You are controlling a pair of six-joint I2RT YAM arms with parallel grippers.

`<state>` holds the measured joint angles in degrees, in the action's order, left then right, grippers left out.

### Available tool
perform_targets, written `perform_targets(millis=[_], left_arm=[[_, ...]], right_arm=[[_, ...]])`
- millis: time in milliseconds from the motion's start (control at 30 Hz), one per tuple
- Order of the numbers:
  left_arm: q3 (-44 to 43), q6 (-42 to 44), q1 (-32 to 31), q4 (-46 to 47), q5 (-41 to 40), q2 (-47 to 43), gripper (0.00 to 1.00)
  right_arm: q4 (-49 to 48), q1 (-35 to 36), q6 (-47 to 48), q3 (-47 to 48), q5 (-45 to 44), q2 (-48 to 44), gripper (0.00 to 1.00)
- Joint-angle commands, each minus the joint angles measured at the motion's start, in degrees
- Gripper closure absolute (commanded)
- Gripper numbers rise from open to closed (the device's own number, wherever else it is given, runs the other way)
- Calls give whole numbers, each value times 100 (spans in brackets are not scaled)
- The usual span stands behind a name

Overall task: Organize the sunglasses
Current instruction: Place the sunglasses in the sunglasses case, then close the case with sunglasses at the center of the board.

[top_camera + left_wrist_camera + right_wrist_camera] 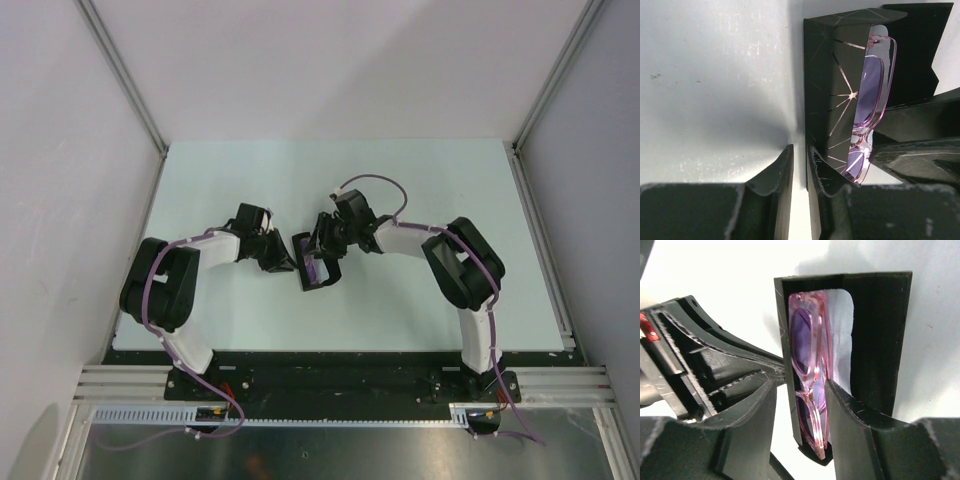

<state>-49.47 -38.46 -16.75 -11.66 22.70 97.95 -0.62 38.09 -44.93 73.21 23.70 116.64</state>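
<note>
1. From above, both arms meet about the middle of the tabletop point(450, 180), well away from every edge. Between them stands a black case point(301, 252) with the sunglasses point(318, 271) showing purple inside. The left claw point(287, 263) is at the case's left side and the right claw point(328, 246) is over its open top.

2. The left wrist view shows that claw point(800, 152) drawn narrow, with only a slit of tabletop between its fingers and nothing in it. One finger point(825, 172) seems to lean on the case's patterned outer wall point(832, 90). The pink frame point(874, 95) stands on edge behind that wall.

3. The right wrist view shows its claw point(801, 385) partly spread, astride the case wall and the sunglasses point(810, 355). One finger point(850, 425) is inside the case point(875, 340), against the frame. I cannot tell whether it is squeezing or just resting there.

4. What could go wrong, as I see it:
   - The case looks light and folded, so a sideways push could slide or tip it if the left claw's brace slips.
   - The frame is thin, and a hard pinch against the wall might bend it or scuff a lens.
   - A finger pulling out could snag the frame and drag the glasses out again.
</note>
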Motion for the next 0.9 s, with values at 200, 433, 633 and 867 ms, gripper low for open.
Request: perform_targets(millis=[200, 433, 633, 867], left_arm=[[-194, 5, -39, 147, -90, -13, 79], [-185, 5, -39, 147, -99, -31, 79], [-159, 14, -39, 138, -116, -13, 78], [-168, 14, -38, 138, -134, 5, 78]], right_arm=[[1528, 181, 335, 1019, -1157, -361, 50], [1925, 200, 748, 1117, -2079, -932, 52], [2119, -222, 740, 783, -2151, -1065, 52], [2163, -451, 740, 580, -2028, -661, 52]])
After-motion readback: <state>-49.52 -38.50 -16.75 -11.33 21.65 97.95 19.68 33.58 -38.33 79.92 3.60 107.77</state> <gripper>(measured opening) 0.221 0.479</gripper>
